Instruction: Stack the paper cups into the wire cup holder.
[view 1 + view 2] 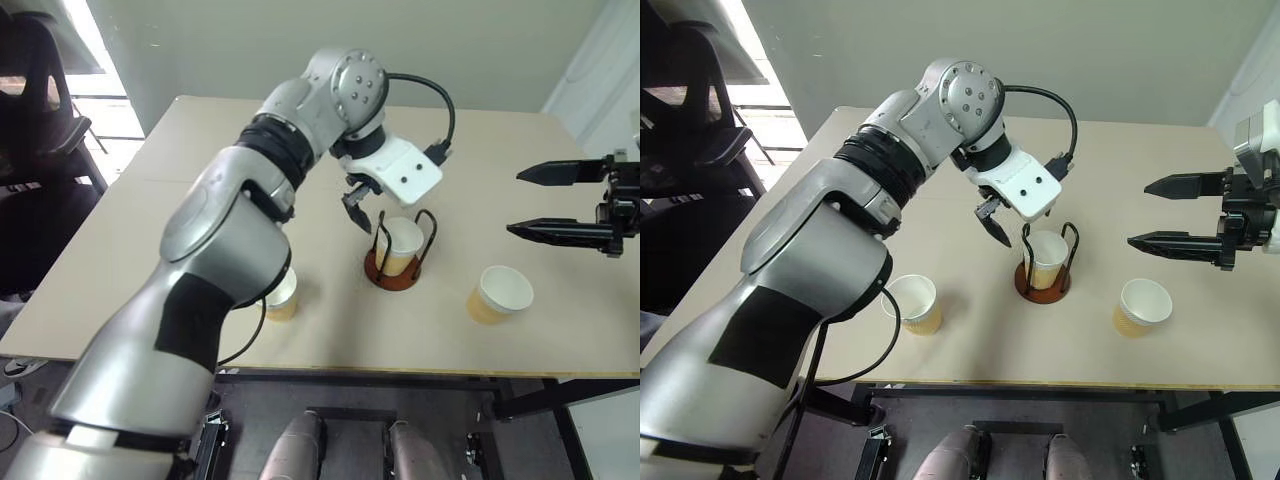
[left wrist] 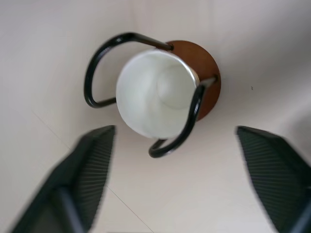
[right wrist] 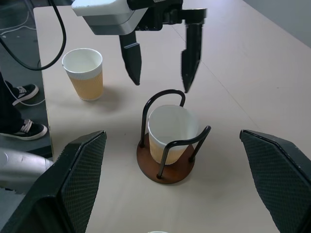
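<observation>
1. A pale beige table (image 1: 560,330) fills the head views, seen from above and in front, with a light wall behind it.
2. Near the table's centre stands the wire cup holder (image 1: 392,272), a round reddish-brown disc with two thin black wire loops rising from it.
3. One paper cup (image 1: 400,243) sits upright inside the holder between the loops, yellow-tan outside and white inside, its mouth open upward.
4. The left gripper (image 1: 1000,226) hangs just above the holder, at about ten o'clock from the cup's rim, pointing steeply down. Its two black fingers (image 3: 130,60) are spread wide and hold nothing; they are clear of the cup and the wire.
5. In the left wrist view the cup's white inside (image 2: 158,94) shows from above, ringed by the loops, with the two fingers apart on either side.
6. A second paper cup (image 1: 916,301) stands upright on the table at about eight o'clock from the holder, near the front edge.
7. A third paper cup (image 1: 501,293) rests at about four o'clock from the holder, upright.
8. The right gripper (image 1: 545,203) floats above the table at about three o'clock from the holder, well apart from it, pointing toward the centre. Its fingers are wide apart and empty.
</observation>
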{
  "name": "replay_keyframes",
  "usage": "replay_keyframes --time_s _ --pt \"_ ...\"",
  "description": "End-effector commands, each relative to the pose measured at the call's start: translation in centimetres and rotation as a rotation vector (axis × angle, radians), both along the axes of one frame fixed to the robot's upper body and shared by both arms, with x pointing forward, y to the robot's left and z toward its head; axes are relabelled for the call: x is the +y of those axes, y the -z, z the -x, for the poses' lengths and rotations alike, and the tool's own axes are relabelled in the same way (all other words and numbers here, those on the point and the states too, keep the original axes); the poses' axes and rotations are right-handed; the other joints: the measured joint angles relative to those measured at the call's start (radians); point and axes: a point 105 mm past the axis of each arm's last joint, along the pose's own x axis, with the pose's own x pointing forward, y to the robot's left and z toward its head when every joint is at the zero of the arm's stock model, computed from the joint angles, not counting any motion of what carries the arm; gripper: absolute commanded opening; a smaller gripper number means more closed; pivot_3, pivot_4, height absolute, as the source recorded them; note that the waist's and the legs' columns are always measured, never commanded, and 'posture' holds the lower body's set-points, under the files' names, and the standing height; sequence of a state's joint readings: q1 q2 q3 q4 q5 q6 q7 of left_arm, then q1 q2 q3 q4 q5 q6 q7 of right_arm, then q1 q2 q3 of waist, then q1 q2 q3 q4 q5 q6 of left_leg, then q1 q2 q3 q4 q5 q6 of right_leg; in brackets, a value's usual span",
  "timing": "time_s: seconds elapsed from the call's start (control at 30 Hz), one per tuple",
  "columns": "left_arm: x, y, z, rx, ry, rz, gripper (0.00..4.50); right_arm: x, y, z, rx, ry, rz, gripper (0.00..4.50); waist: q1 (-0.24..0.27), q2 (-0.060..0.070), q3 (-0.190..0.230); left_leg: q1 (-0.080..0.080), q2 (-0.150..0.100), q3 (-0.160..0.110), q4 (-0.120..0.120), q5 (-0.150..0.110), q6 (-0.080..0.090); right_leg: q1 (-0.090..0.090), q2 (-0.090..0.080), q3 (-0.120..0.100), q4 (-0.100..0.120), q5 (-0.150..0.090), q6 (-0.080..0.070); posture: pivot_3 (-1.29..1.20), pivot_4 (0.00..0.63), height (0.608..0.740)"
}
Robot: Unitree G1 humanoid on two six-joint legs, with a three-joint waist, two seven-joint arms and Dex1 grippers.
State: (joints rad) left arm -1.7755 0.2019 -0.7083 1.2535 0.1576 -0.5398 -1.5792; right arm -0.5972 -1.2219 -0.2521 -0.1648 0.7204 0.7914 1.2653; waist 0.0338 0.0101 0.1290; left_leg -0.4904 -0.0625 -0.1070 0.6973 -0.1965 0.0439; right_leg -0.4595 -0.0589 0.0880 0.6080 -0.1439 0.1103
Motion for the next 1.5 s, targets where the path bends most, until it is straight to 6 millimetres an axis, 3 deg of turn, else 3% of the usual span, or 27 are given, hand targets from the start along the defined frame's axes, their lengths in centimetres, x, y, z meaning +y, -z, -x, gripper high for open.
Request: replay_keyframes --time_s 0.03,0.13,0.33,0.43,0.53,0.67,0.87,0.97,1.5 --pt "-1.5 -1.6 0.4 -0.004 0.023 0.131 4.44 -0.5 -1.1 0.2 -0.065 0.038 0.031 4.50 0.000 0.000 0.000 0.000 0.000 0.000 0.000 0.000 0.000 0.000 0.000 0.000 0.000 0.000 0.000 0.00 0.150 0.740" --pt "-1.5 -2.7 0.3 0.030 -0.001 0.255 4.44 -0.7 -0.4 -0.2 -0.043 0.085 0.051 4.50 0.000 0.000 0.000 0.000 0.000 0.000 0.000 0.000 0.000 0.000 0.000 0.000 0.000 -0.001 0.000 0.00 0.150 0.740" --pt "2.7 -5.6 -0.9 0.048 -0.140 0.383 4.44 -0.3 -0.1 0.1 0.036 0.118 0.010 4.50 -0.008 0.002 0.000 0.000 0.000 0.001 -0.002 -0.001 0.000 -0.002 0.001 0.002 0.001 -0.001 0.000 0.00 0.150 0.740" --pt "4.9 -6.8 -0.9 0.104 -0.200 0.441 4.44 0.4 -0.2 1.0 0.123 0.092 -0.052 4.50 -0.008 0.002 0.000 0.000 0.000 0.001 -0.003 -0.001 0.000 -0.003 0.001 0.002 0.001 -0.002 0.000 0.00 0.150 0.740" --pt "5.8 -7.5 -0.8 0.161 -0.246 0.509 4.44 1.1 0.0 2.2 0.205 0.059 -0.083 4.50 -0.002 0.002 0.000 0.000 0.000 0.002 -0.004 -0.001 -0.001 -0.003 0.001 0.001 0.001 -0.004 -0.001 0.00 0.150 0.740" --pt "8.3 -7.4 -0.8 0.207 -0.321 0.533 4.44 1.6 1.5 3.6 0.301 0.040 -0.056 4.50 0.001 0.003 0.000 0.000 0.000 0.001 -0.003 -0.005 -0.003 -0.003 0.000 0.000 0.002 -0.008 -0.003 0.00 0.150 0.740" --pt "9.1 -6.6 0.9 0.344 -0.320 0.553 4.44 -0.3 7.2 3.9 0.303 0.070 0.274 4.50 0.008 0.004 0.000 -0.001 0.004 -0.002 -0.001 -0.007 -0.009 -0.004 0.001 -0.003 0.004 -0.010 -0.005 0.00 0.150 0.740" --pt "9.1 -6.4 1.6 0.379 -0.307 0.544 4.44 -1.5 8.9 3.7 0.273 0.062 0.397 4.50 0.005 0.004 0.000 -0.001 0.004 0.000 0.001 -0.009 -0.007 -0.003 0.000 -0.001 0.003 -0.011 -0.004 0.00 0.150 0.740" --pt "9.4 -5.0 3.2 0.449 -0.283 0.475 4.44 -2.6 12.2 1.3 0.118 -0.043 0.672 4.50 -0.005 0.004 0.000 0.004 0.003 0.002 0.002 -0.005 -0.002 0.002 0.002 -0.001 0.003 -0.005 -0.002 0.00 0.150 0.740"
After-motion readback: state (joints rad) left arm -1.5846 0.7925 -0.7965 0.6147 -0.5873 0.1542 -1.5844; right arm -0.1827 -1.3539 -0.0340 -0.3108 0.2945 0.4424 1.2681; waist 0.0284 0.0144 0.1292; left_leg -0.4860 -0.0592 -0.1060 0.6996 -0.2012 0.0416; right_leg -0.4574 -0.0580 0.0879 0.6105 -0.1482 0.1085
